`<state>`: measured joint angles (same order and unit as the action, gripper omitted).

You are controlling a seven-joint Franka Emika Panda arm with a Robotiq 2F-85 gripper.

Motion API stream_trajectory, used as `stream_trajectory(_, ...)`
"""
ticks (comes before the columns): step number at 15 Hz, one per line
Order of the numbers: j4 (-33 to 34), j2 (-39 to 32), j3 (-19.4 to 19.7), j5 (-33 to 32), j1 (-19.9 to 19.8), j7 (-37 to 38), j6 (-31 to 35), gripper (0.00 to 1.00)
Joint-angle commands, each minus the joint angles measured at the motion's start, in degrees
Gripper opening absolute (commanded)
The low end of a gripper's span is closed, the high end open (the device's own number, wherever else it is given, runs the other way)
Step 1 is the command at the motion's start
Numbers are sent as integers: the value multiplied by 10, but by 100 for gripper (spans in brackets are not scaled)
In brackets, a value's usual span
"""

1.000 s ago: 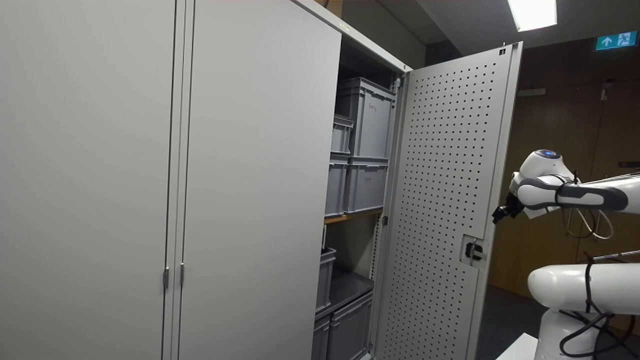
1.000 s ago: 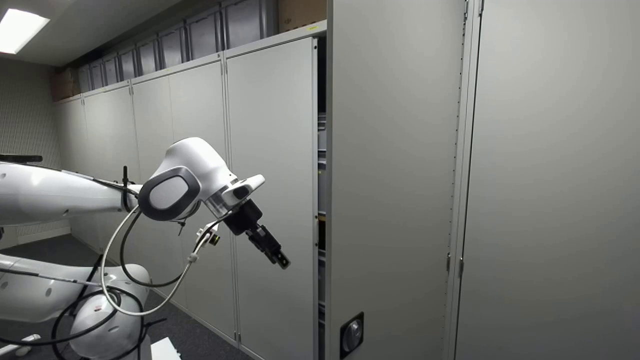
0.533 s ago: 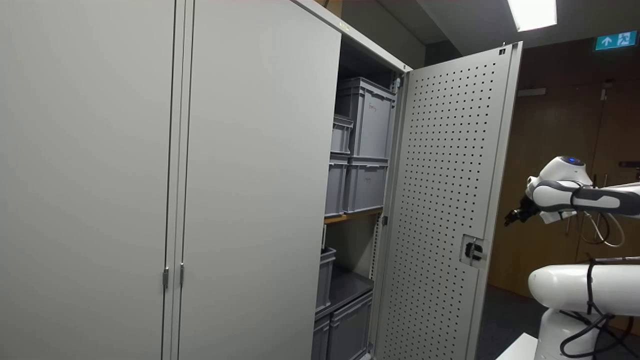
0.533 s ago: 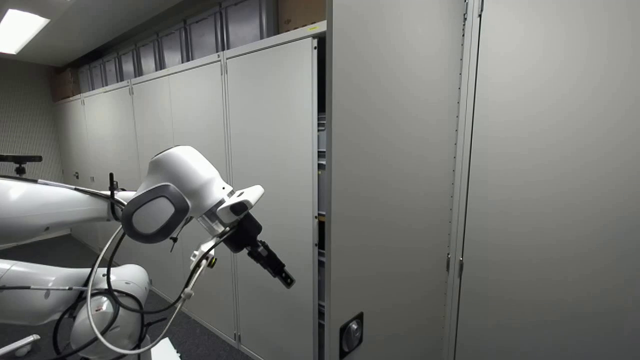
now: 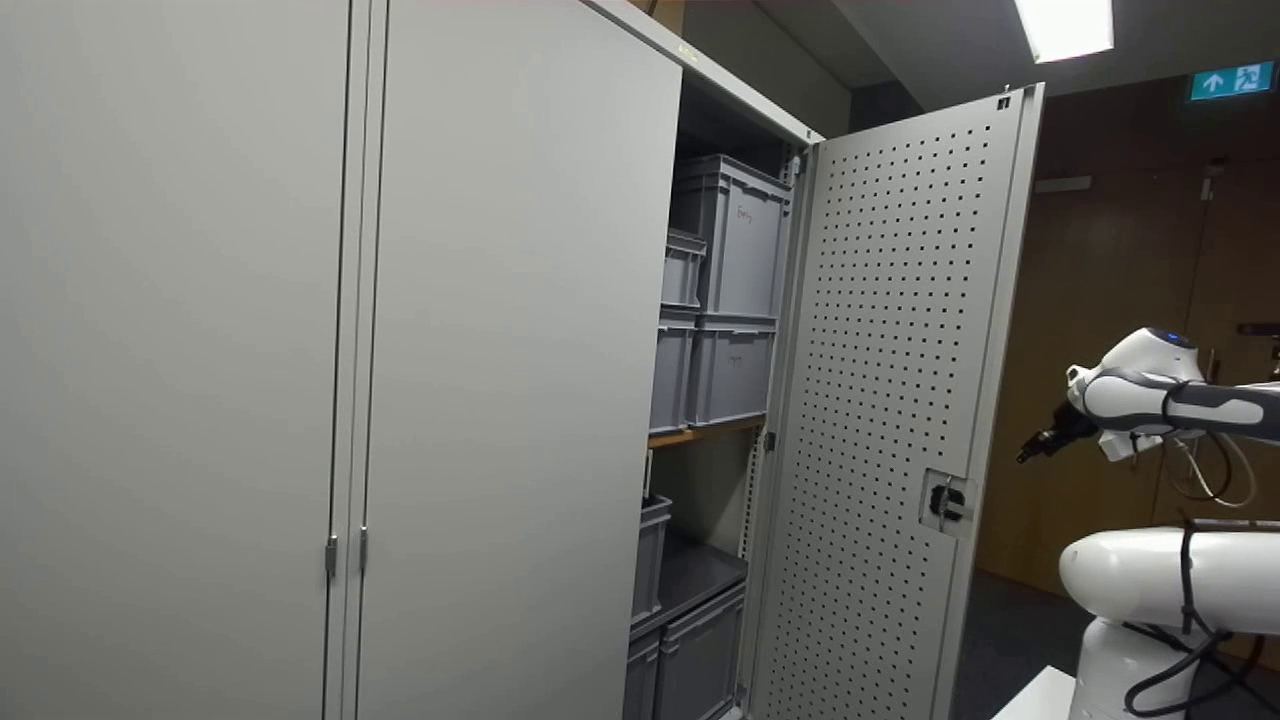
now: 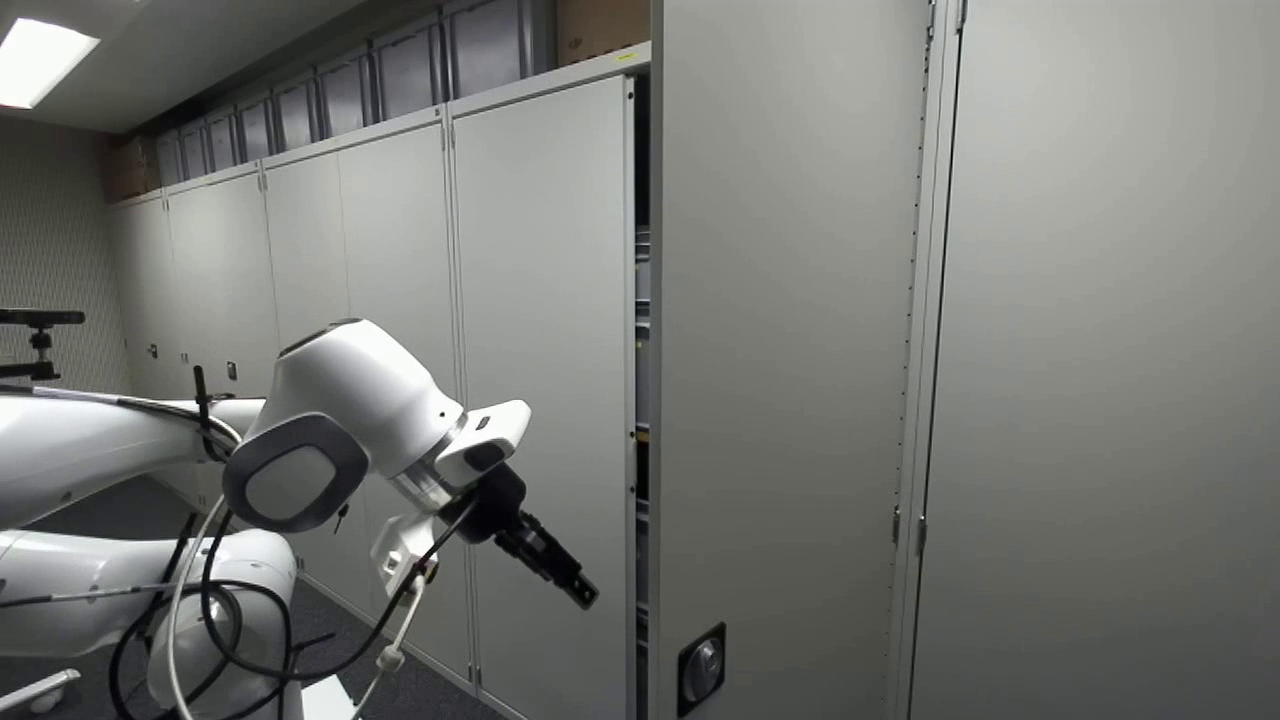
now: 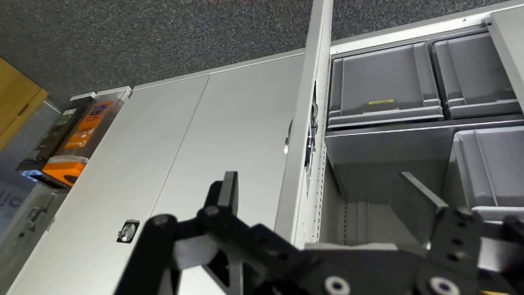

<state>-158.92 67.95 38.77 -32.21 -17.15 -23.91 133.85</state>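
Cabinet door [image 5: 890, 390] stands wide open at three o'clock in an exterior view, and that's what bares the grey bins [image 5: 731, 382]! Gripper [image 7: 319, 184] hangs nearby, not touching, jaws apart and empty, apparently angled to frame the door's edge [image 7: 305, 90] from one o'clock downward in the wrist view.

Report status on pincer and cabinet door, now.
Pincer open, holding nothing. Cabinet door standing open, untouched. No obstacle visible between them.
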Motion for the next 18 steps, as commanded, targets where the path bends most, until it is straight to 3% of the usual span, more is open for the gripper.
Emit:
stream_trajectory(1,7,-24,1,20,12,-31,45,100)
stream_trajectory(8,32,-86,1,32,16,-23,151,100)
stream_trajectory(18,102,-196,24,120,68,-43,184,100)
